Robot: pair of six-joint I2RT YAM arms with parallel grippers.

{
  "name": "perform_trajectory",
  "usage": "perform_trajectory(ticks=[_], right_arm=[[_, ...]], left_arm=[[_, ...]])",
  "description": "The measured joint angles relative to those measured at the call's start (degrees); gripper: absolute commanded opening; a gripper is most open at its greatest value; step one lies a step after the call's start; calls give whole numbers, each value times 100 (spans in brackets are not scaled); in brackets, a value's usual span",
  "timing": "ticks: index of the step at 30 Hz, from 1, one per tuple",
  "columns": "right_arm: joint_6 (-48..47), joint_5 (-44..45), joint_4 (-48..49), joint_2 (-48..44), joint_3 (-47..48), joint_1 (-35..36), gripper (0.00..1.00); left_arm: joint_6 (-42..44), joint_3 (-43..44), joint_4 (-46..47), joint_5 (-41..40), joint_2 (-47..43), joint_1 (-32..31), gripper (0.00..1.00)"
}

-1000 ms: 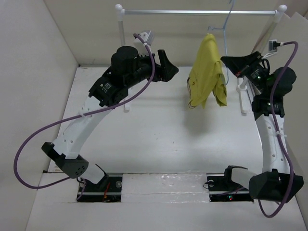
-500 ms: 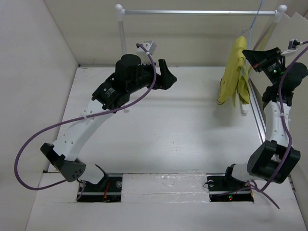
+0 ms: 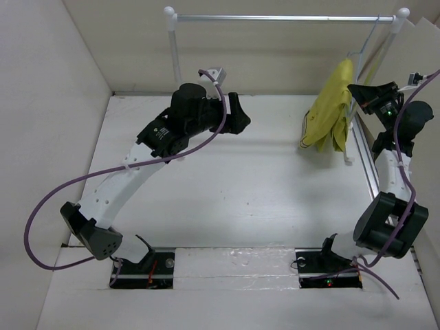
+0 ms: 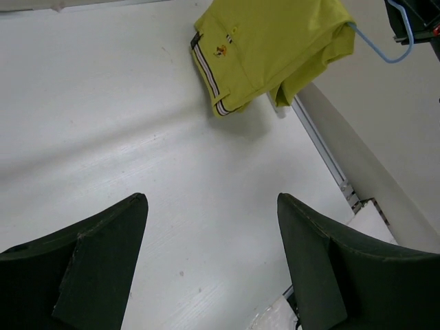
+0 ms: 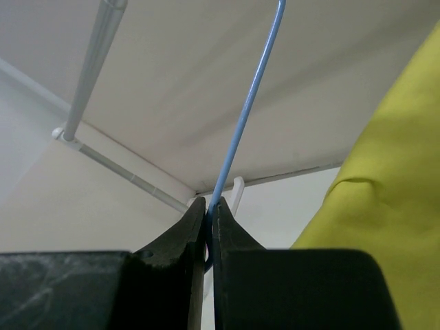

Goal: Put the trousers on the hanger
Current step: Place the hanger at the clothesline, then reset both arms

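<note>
**A:** Where are the trousers from your side?

**B:** I see the trousers draped over the hanger. They hang at the far right of the table, just beside my right gripper. Most of the hanger's frame is buried under the fabric. Only thin blue wire shows above it, running up towards the rail. Whether the hook sits on the bar, I can't tell.

**A:** And the right claw's grip?

**B:** On the right wrist camera its fingers are pinched tight on the blue wire, with no gap showing. The wire leaves the top of that picture, and the trousers are cut off at its right edge.

**A:** Left side?

**B:** My left gripper hangs over the middle of the table, well apart from the trousers. Its fingers are spread wide with nothing between them. From its camera I see the striped waistband at the cloth's lower left and a loop of wire poking out on the right. Whether the lowest fold touches the table, I can't say.
</note>
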Motion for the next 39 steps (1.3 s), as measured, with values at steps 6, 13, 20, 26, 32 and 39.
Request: perform_trajectory(ticks=[6,13,20,26,32,39], right_arm=[[-385,-22,72,0,-11,-179,63],[-1318,-46,-1023,0,625,-321,84],[-2758,457,-3235,-203,1891,-459,100],[-3322,728,-3576,-1078,2131,26,100],[-3873,520,-2979,-2452,1047,2057,100],[-5191,1106,-4616,-4072,-1060,3373,100]], left_arm=[[2,-138,-7,-44,4,0,73],[-24,-225,-2,-94,9,0,79],[-81,-136,-107,-603,13,0,99],[-258,302,-210,-970,-44,221,99],[-695,-887,-157,-981,-1233,1475,99],[-1084,-2824,-426,-1222,-2992,1545,99]])
